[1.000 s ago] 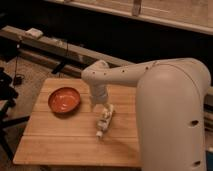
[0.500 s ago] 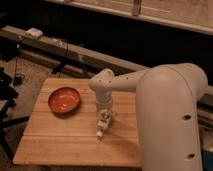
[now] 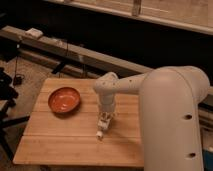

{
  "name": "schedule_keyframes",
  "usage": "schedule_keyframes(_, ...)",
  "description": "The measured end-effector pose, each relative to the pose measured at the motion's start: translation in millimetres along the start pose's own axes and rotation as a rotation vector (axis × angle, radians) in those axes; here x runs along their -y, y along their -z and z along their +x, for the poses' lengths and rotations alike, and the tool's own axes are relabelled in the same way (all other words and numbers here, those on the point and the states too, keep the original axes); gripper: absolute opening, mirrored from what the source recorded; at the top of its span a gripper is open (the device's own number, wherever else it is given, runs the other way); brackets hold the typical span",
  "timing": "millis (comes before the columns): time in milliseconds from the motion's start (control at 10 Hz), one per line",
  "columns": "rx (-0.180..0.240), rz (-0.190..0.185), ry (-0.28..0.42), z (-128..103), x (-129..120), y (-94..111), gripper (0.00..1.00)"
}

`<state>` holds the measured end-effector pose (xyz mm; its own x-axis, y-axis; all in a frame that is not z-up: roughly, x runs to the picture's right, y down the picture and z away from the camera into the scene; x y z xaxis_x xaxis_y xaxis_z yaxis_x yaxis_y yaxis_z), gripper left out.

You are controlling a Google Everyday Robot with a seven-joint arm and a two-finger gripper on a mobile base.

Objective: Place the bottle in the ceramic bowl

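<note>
The orange-red ceramic bowl [image 3: 64, 100] sits on the left part of the wooden table [image 3: 60, 145] and holds nothing. The small white bottle [image 3: 101, 131] lies on the table to the right of the bowl, about a bowl's width away, with its narrow cap end pointing to the front. My gripper [image 3: 104, 120] points down at the end of the white arm and is right over the bottle's far end, touching or nearly touching it. The gripper hides the bottle's upper part.
My large white arm and body [image 3: 170, 115] fill the right side and cover the table's right edge. A long dark rail with cables [image 3: 75, 52] runs behind the table. A dark stand [image 3: 7, 100] is at the left edge.
The arm's wrist joint has dropped lower and shifted slightly right over the bottle. The bottle and bowl have stayed where they were.
</note>
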<state>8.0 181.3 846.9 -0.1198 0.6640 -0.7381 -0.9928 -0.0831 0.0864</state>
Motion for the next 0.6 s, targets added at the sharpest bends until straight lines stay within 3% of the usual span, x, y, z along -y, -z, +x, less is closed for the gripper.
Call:
schedule_keyframes(400,-0.064,-0.032,-0.025,4,-2,-15,0.13)
schedule_keyframes(600,-0.071,-0.05,-0.015,-6,-9,-4,0.0)
